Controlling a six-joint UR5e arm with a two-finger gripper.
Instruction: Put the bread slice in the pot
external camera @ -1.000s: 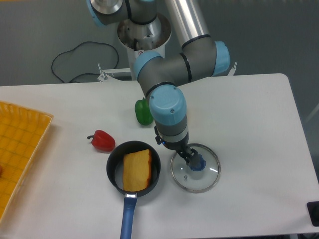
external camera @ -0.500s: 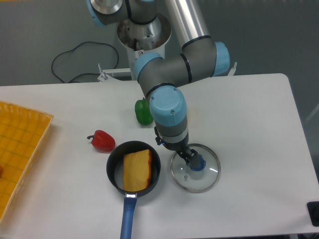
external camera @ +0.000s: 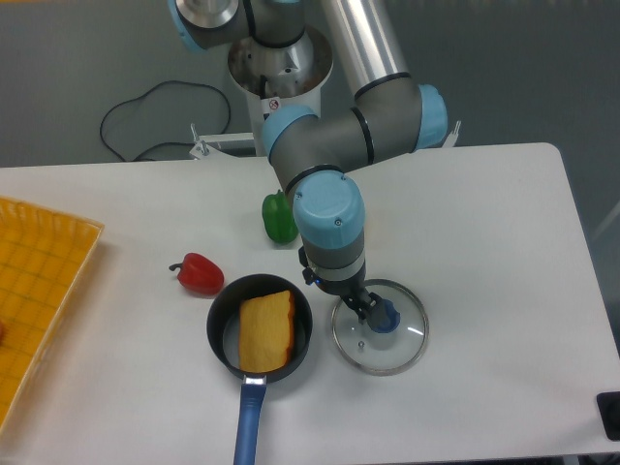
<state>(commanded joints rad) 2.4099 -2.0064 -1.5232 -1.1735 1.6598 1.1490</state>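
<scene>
Golden bread slice point(external camera: 265, 331) lies inside the pot point(external camera: 225, 341), left of the gripper point(external camera: 373, 313) (grip state unclear) at the lid knob point(external camera: 385, 318).

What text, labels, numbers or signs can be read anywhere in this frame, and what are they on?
No words or numbers can be read.
Small round red-and-white sticker on the robot base: a sign of some kind, too small to make out.
Bread slice, pot, glass lid, red pepper, green pepper, yellow tray: no markings visible.
</scene>
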